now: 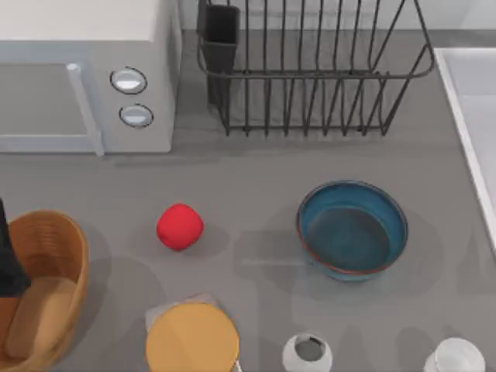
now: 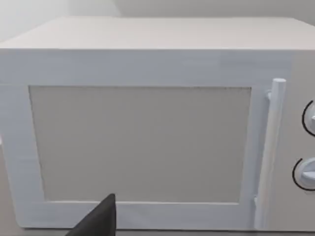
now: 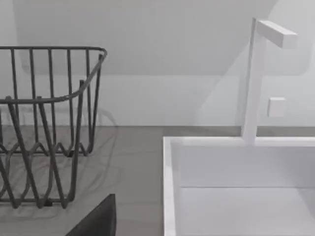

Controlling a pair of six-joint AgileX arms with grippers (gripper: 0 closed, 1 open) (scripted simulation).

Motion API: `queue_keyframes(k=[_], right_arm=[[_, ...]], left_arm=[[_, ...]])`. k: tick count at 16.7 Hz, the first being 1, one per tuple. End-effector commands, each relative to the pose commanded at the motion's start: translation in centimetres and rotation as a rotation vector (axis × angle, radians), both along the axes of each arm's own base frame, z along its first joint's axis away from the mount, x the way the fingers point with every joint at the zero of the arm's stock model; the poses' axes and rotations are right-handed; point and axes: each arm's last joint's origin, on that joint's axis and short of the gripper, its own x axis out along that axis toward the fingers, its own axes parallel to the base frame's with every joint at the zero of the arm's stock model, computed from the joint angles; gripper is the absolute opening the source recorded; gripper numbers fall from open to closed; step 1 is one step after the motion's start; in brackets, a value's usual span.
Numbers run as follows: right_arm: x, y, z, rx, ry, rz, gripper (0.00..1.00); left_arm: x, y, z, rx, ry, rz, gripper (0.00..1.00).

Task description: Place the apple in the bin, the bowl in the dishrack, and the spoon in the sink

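Note:
The red apple (image 1: 180,226) lies on the grey table left of centre. To its right stands the blue bowl (image 1: 353,232), upright and empty. The wicker bin (image 1: 54,240) is at the left edge, and a dark part of my left arm (image 1: 8,260) overlaps its left side. The dishrack (image 1: 310,76) stands empty at the back centre, and the sink (image 1: 459,101) runs along the right edge. My left gripper (image 2: 98,222) faces the microwave door. My right gripper (image 3: 98,219) faces the dishrack (image 3: 49,48) and the sink (image 3: 167,187). The spoon is out of view.
A white microwave (image 1: 85,85) with two knobs fills the back left. A flat yellow disc (image 1: 192,339) lies at the front, with two small white cups (image 1: 308,353) (image 1: 455,358) to its right. The sink's white tap (image 3: 253,78) rises at its back rim.

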Motion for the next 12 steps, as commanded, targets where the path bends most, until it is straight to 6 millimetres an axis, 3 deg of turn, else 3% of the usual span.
queue_keyframes(k=[5,9,12], right_arm=[[0.0,0.0,0.0,0.0,0.0,0.0,1.0],[0.0,0.0,0.0,0.0,0.0,0.0,1.0],[0.0,0.0,0.0,0.0,0.0,0.0,1.0]], left_arm=[[0.1,-0.2,1.0,0.006,0.048,-0.02,1.0],[1.1,-0.9,4.1,0.032,0.228,-0.088,1.0],[3.4,-2.1,6.8,0.072,0.432,-0.161,1.0]])
